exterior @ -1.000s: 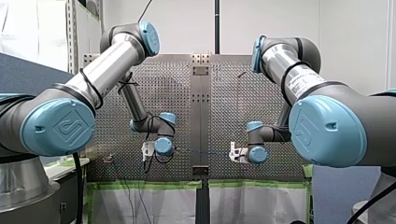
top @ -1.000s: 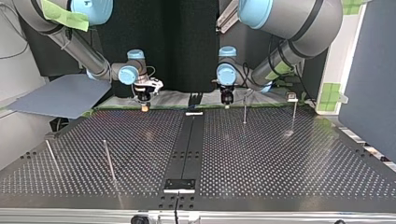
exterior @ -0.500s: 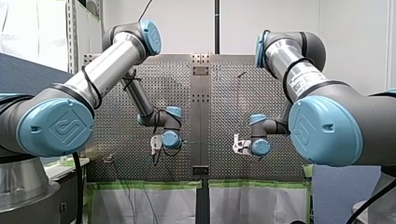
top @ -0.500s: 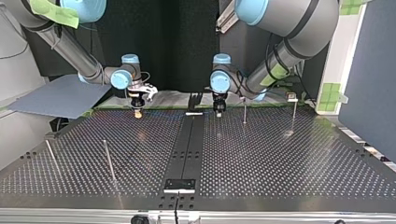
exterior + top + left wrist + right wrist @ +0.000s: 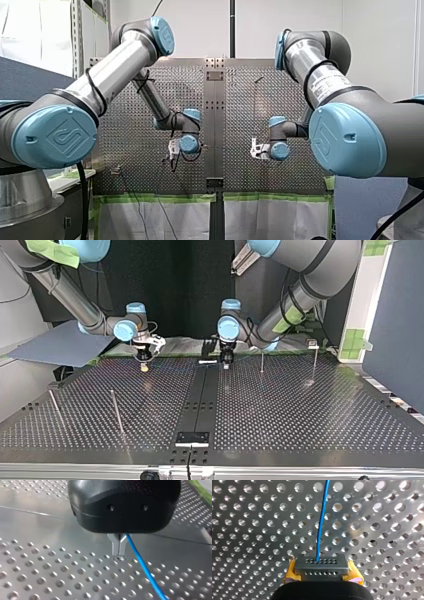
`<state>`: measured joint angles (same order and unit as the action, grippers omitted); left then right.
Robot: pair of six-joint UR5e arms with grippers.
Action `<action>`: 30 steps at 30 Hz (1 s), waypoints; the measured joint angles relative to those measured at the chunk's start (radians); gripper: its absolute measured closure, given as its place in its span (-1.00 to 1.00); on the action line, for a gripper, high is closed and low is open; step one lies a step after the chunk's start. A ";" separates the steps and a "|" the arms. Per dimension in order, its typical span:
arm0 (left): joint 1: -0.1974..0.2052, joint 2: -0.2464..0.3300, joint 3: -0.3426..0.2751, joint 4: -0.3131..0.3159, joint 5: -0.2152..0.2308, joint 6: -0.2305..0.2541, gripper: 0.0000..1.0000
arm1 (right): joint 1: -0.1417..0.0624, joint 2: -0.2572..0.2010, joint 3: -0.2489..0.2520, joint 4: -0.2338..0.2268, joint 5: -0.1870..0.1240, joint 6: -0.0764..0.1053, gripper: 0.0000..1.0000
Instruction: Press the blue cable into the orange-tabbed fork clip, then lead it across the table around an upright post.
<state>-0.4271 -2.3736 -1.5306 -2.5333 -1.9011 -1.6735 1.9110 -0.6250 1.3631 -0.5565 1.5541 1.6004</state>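
My left black metal-fingered claw (image 5: 119,555) pinches the thin blue cable (image 5: 143,568) — squeezed tight. My right yellow-padded claw (image 5: 321,566) grips it too — over the shiny holey table (image 5: 257,517).

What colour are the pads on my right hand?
Yellow; the pads show best in the right wrist view.

The left arm (image 5: 107,75) and right arm (image 5: 320,75) are built of silver tubes, dark grey joints and pale blue caps, with black cables looped around. The left gripper (image 5: 119,555) is cased in black; the right gripper (image 5: 321,565) is padded yellow.
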 joint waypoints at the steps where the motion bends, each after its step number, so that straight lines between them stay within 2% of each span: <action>1: -0.002 0.007 0.000 0.000 0.000 0.000 1.00 | 0.000 -0.004 -0.002 0.003 0.000 0.000 1.00; 13: -0.018 0.064 0.000 -0.010 -0.001 0.002 1.00 | -0.002 -0.069 -0.005 0.024 -0.006 0.003 1.00; 30: -0.054 0.116 0.000 -0.028 -0.003 0.011 1.00 | -0.001 -0.126 -0.005 0.043 -0.007 -0.001 1.00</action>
<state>-0.4810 -2.2577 -1.5305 -2.5617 -1.9043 -1.6629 1.9105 -0.7507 1.3585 -0.5132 1.5475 1.5998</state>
